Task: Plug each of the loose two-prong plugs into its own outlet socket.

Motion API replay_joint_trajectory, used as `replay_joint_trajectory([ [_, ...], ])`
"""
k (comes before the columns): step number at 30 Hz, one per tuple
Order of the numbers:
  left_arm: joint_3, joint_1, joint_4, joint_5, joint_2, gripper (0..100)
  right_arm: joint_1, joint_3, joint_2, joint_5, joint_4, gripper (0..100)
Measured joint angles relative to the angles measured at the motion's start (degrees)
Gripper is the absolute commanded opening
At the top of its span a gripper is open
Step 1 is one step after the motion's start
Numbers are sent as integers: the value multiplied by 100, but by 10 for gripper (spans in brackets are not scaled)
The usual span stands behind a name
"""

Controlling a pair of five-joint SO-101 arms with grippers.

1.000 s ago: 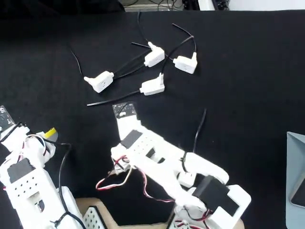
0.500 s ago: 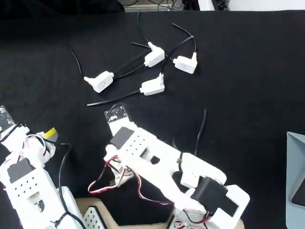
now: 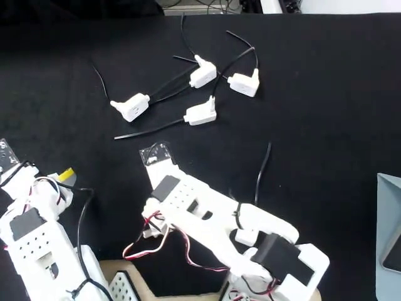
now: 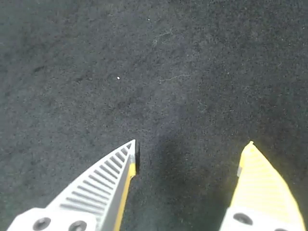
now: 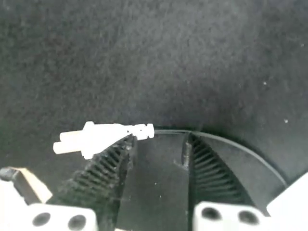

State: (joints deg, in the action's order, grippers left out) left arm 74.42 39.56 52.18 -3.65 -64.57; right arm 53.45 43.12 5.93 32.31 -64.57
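Several white outlet sockets on black cords lie at the far middle of the black table (image 3: 326,94), among them one (image 3: 133,105), another (image 3: 202,113) and a third (image 3: 244,83). A white two-prong plug (image 5: 103,134) lies on the cloth right at one fingertip of my right gripper (image 5: 159,137). Its black cord (image 5: 226,142) runs across just beyond both fingertips. The right gripper (image 3: 156,153) is open, low over the cloth, a little nearer than the sockets. My left gripper (image 4: 190,147) hangs open over bare cloth at the near left, its yellow fingertip (image 3: 66,174) showing.
A loose black cord (image 3: 263,166) runs under the right arm. A long cord (image 3: 150,130) lies between the gripper and the sockets. A grey-blue object (image 3: 390,232) stands at the right edge, and a tan board (image 3: 116,276) at the near edge.
The right arm swung its gripper a little left and nearer, then eased partly back. The left arm and the sockets have stayed put.
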Motion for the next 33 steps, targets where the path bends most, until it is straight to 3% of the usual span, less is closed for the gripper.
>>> replay_joint_trajectory([
  [10, 0, 0, 0, 0, 0, 328, -9, 132, 62, -1890, 158, 165],
  [16, 88, 0, 0, 0, 0, 328, -9, 105, 62, -2462, -123, 164],
  [19, 97, 0, 0, 79, 0, 328, 18, -53, -9, -2330, -677, 164],
  [23, 97, 0, 0, 158, 0, 328, 9, -527, -9, -1591, -1354, 164],
  [27, 97, 0, 0, 158, 0, 328, 9, -765, -9, -1090, -1503, 163],
  [33, 97, 0, 0, 158, 0, 328, 9, -782, -9, -1020, -1556, 163],
])
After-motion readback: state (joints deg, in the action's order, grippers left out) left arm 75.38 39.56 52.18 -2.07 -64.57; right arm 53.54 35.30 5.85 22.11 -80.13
